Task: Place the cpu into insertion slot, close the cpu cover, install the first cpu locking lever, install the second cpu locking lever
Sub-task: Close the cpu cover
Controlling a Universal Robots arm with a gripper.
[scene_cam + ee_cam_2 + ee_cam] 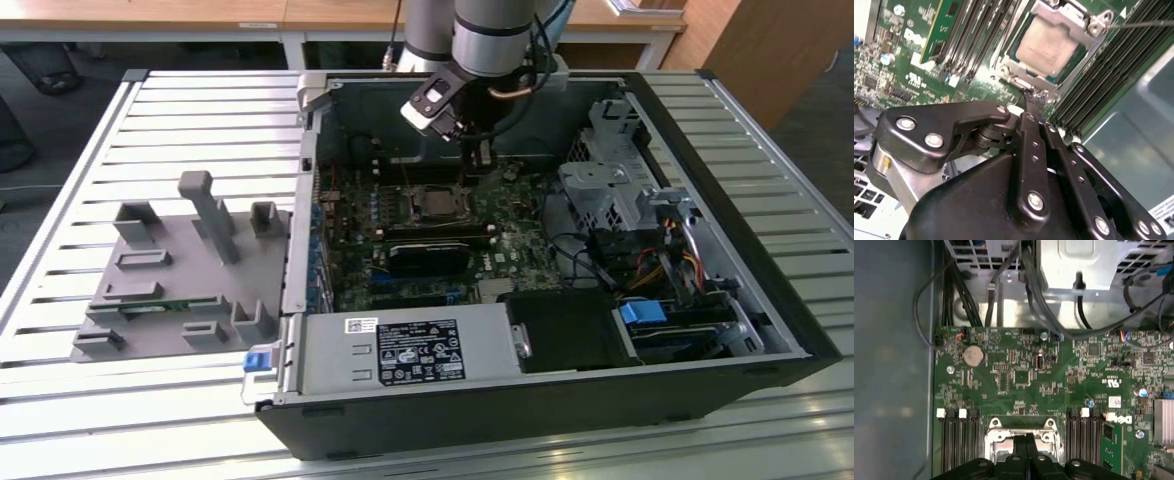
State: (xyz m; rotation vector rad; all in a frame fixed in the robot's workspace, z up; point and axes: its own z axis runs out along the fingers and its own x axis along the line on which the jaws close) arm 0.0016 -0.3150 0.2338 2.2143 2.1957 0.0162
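Item: fingers, pressed together, holding nothing. Just beyond their tips: the cpu, seated beneath the lowered cpu cover (lever rod farther off, apparently unlatched). Step judged: first locking lever; calls for a precise push-and-hook.

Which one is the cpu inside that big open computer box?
Look inside the open computer case for the green circuit board. Near its middle sits a silvery metal frame; the cpu is the flat square in its window. It is plain, smooth tan-silver, unlike the long black slots beside it.
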